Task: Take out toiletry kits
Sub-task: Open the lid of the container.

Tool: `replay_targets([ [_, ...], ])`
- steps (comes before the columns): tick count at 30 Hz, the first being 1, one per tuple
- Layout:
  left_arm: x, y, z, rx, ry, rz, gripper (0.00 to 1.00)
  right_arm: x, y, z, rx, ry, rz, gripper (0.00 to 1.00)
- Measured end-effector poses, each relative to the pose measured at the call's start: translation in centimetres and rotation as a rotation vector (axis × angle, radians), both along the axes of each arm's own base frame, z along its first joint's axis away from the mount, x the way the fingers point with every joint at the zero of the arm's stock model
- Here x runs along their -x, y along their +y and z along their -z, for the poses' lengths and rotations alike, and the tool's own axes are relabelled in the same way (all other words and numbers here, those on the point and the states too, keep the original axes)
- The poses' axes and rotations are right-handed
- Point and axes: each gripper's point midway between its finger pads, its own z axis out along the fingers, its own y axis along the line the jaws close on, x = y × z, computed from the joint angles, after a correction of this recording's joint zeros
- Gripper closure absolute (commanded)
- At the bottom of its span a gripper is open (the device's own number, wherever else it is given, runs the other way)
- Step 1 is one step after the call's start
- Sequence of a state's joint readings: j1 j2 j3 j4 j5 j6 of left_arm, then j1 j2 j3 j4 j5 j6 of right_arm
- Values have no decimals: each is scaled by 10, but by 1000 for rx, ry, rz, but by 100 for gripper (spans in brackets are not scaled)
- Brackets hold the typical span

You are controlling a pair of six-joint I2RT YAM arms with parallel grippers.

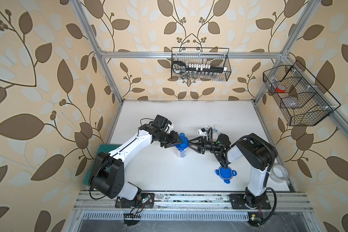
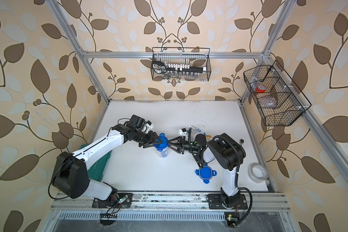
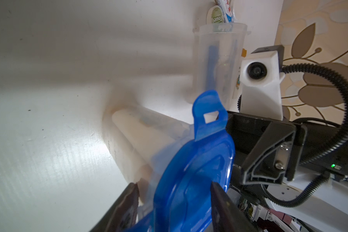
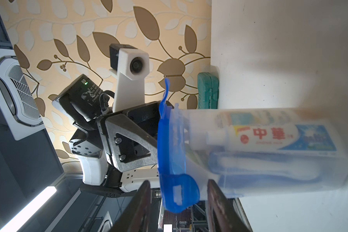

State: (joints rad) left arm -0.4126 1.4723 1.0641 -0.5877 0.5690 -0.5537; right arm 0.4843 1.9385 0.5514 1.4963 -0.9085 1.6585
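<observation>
A clear jar [image 1: 180,153] with a blue lid [image 1: 182,143] stands mid-table in both top views. My left gripper [image 1: 178,141] is shut on its top from the left; in the left wrist view the fingers [image 3: 221,206] flank the lid [image 3: 191,180]. Opposite it, my right gripper [image 1: 189,143] is open, its fingers [image 4: 215,200] either side of a lid tab [image 4: 179,192] with gaps. Inside the jar lie a toothpaste tube [image 4: 269,136] and a blue toothbrush [image 4: 259,166]. More toiletry kit pieces [image 1: 208,127] lie on the table behind the right arm.
A loose blue lid [image 1: 225,173] lies near the right arm's base. A second clear jar [image 3: 215,64] without a lid sits by the loose toiletries. A green case [image 1: 100,160] is at the table's left edge, a tape roll [image 1: 278,173] at the right. Wire baskets [image 1: 200,64] hang on the walls.
</observation>
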Motion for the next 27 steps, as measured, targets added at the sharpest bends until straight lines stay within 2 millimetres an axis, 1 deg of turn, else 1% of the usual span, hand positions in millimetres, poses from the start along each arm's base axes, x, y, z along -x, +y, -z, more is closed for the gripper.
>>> replay_targets([
  [2,0,0,0,0,0,0,43,0,0,-4,-12,-13,-1,62],
  [6,-1,-1,1,6,-6,2,43,-1,-3,-2,-9,3,6,69],
  [10,-2,-2,1,15,-13,3,44,-1,-10,-2,-5,14,20,70],
  [12,-2,-2,1,16,-14,1,44,-1,-13,-10,-15,-7,23,71],
  [15,-2,-2,1,18,-18,1,44,2,-15,-33,-48,-75,21,73],
  [16,-2,-3,1,20,-22,1,44,2,-15,-36,-50,-81,19,73],
  [20,-3,-3,0,23,-29,2,43,3,-15,-33,-43,-66,16,78],
  [22,-4,-3,0,23,-30,2,43,3,-15,-30,-38,-58,15,75],
  [27,-5,-3,-2,15,-25,0,40,2,-15,-27,-24,-70,18,75],
])
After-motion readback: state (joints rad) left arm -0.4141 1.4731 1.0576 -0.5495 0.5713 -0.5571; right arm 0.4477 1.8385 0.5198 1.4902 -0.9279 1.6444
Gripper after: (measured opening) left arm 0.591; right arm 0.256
